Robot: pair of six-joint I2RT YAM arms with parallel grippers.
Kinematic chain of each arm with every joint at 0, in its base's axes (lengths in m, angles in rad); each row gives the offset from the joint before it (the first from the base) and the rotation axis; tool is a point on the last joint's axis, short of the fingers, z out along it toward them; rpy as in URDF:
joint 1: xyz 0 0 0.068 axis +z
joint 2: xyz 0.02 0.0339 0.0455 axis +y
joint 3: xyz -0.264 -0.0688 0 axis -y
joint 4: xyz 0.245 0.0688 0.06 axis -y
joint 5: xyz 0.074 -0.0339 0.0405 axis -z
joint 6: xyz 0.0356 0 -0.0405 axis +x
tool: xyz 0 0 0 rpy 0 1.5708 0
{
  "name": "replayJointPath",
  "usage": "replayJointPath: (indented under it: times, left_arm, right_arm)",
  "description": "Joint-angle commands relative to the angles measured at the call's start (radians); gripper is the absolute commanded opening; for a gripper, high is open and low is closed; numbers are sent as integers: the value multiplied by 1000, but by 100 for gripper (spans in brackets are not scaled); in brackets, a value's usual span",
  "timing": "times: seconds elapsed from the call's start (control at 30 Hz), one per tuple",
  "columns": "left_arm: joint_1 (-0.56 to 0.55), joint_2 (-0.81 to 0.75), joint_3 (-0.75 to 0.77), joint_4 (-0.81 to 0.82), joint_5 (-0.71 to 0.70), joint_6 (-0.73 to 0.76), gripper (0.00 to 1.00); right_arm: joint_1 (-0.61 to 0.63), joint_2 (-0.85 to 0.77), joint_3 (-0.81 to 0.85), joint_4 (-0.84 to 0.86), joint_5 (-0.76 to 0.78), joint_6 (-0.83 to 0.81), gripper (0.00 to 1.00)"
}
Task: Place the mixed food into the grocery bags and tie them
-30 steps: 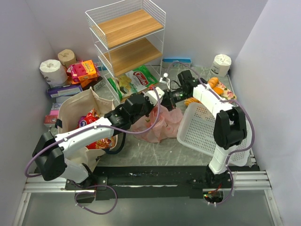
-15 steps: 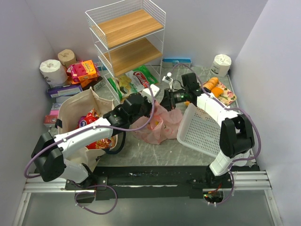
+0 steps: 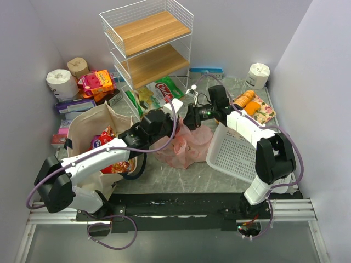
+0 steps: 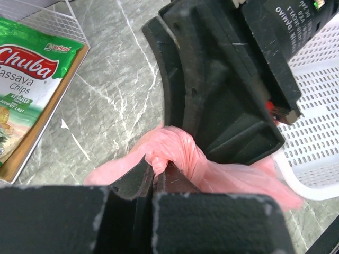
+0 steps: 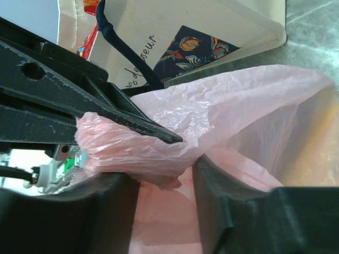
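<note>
The pink plastic bag [image 3: 185,147] lies bunched on the table between the arms. My left gripper [image 4: 154,169] is shut on a twisted handle of this bag [image 4: 177,153]. It sits above the bag [image 3: 173,121]. My right gripper [image 5: 165,172] faces it from the right [image 3: 190,117] and stands open. Bunched pink plastic [image 5: 132,145] lies across the gap between its fingers [image 5: 228,206]. The beige canvas tote [image 3: 88,129] stands open at the left with shiny snack packets [image 3: 107,138] inside. Its black script [image 5: 140,58] shows in the right wrist view.
A white perforated basket [image 3: 237,154] leans tilted under my right arm. A wire shelf rack [image 3: 148,46] stands at the back with a green Chuba chips bag [image 3: 162,90] at its foot. Toilet-paper rolls [image 3: 60,82] and boxes crowd the back left. Orange food items [image 3: 247,101] lie back right.
My right gripper has stayed beside the left gripper over the pink bag, and its jaws have opened wider. The left gripper has kept its grip on the handle.
</note>
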Motion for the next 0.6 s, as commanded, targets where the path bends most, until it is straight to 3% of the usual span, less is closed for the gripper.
replayJointPath:
  times: [0.0,0.07,0.17,0.37,0.57]
  left_arm:
    - [-9,-24,3,35,41,-34,1]
    - [-6,-21,14,11,29,-37,1]
    - [2,-29,37,-12,27,-43,1]
    - [17,-19,89,-98,84,-2,4]
    - [22,-15,140,-164,113,61,16]
  right_arm:
    - [15,-36,1,63,20,14,24]
    - [12,-42,13,-12,34,-21,10]
    - [10,-85,12,-109,86,-80,5]
    - [-4,-206,-25,-173,179,-101,2]
    - [-5,-256,4,-282,322,-141,0]
